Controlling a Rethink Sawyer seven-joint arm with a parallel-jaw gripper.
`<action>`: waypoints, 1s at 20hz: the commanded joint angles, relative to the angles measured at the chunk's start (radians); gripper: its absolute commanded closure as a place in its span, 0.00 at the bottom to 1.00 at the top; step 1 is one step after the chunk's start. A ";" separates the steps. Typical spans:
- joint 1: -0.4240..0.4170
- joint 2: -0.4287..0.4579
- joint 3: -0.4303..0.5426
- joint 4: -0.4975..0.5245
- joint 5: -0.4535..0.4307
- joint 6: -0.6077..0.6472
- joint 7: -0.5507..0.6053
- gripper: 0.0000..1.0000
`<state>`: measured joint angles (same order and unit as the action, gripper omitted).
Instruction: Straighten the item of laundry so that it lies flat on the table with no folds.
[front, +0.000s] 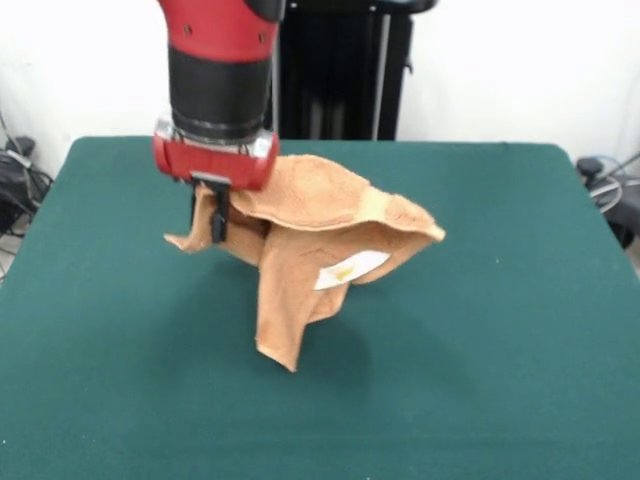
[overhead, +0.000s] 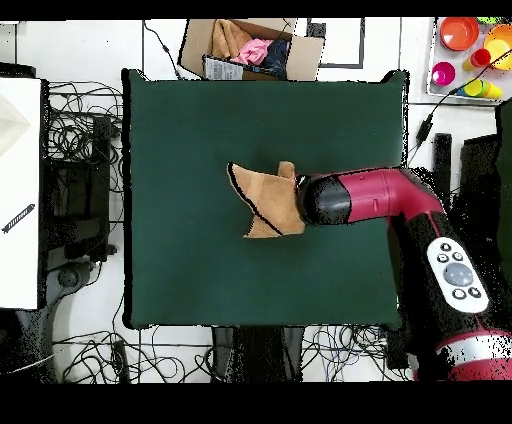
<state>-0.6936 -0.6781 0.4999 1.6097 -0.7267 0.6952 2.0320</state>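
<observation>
The orange-tan towel (front: 300, 235) is lifted off the dark green table (front: 500, 330) and hangs in folds, with a white label (front: 350, 268) showing on its underside. Its lowest corner reaches down to the table surface near the middle. My gripper (front: 214, 215) is shut on the towel's edge at the left of the front view and holds it up. In the overhead view the towel (overhead: 265, 200) sits bunched near the table's (overhead: 180, 150) centre, and the red arm (overhead: 375, 195) covers the gripper.
The black pedestal (front: 340, 70) stands behind the table. Off the table in the overhead view are a cardboard box of clothes (overhead: 250, 48), coloured bowls and cups (overhead: 470, 50), a white board (overhead: 20, 190) and many cables (overhead: 80, 130).
</observation>
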 joint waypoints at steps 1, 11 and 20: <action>-0.022 -0.092 -0.020 0.121 0.010 0.082 -0.163 1.00; -0.023 -0.031 -0.104 0.235 -0.072 -0.136 0.023 1.00; 0.037 -0.381 -0.137 0.429 0.142 0.059 0.045 1.00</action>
<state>-0.7021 -0.8489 0.4162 1.8631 -0.6780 0.6364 2.0320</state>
